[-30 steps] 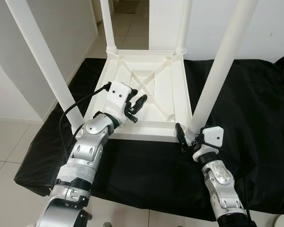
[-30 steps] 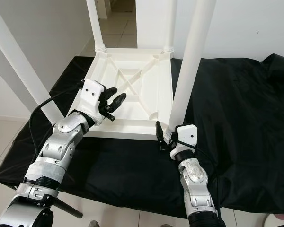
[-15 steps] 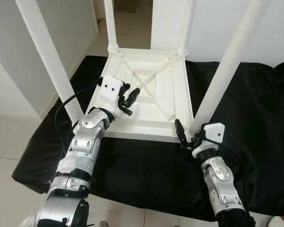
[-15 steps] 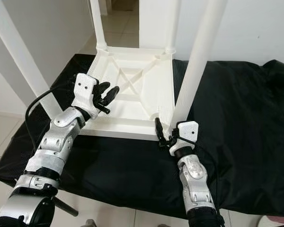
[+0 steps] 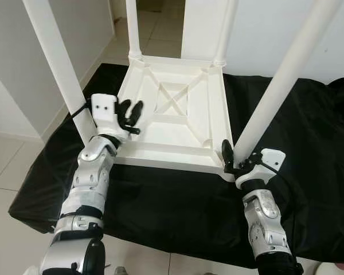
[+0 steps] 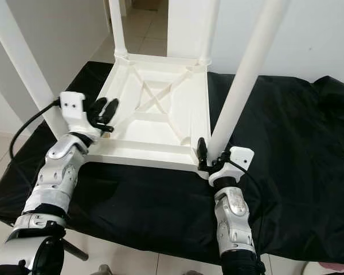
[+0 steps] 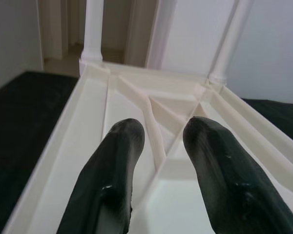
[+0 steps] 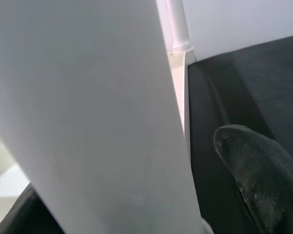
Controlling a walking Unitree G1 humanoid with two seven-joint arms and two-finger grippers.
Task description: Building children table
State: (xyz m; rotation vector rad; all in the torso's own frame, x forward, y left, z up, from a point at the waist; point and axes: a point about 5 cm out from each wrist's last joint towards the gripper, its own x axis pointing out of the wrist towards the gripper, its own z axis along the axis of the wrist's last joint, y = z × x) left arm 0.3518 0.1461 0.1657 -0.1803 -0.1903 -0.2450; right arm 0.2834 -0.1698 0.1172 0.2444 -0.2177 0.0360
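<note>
White plastic children's table is flipped upside down on a black cloth that covers the support surface, underside frame with X-shaped cross ribs facing up. It sits toward the far-left part of the cloth, its far edge at the cloth's far edge, with bare cloth to its right and along the near edge. All four legs are standing up in the corner sockets: near-left leg, far-left leg, far-right leg, near-right leg. Right gripper is at the table's near-right corner, at the foot of the near-right leg; right wrist view shows one black finger on one side of the leg and a dark edge of the other finger on the opposite side, so the fingers straddle the leg and look clamped on it. Left gripper is above the table's near-left corner, just inside the rim and beside the near-left leg, touching neither; its fingers are spread with a clear gap and nothing in between, pointing across the ribbed underside. Tiled floor and white walls around the setup.
</note>
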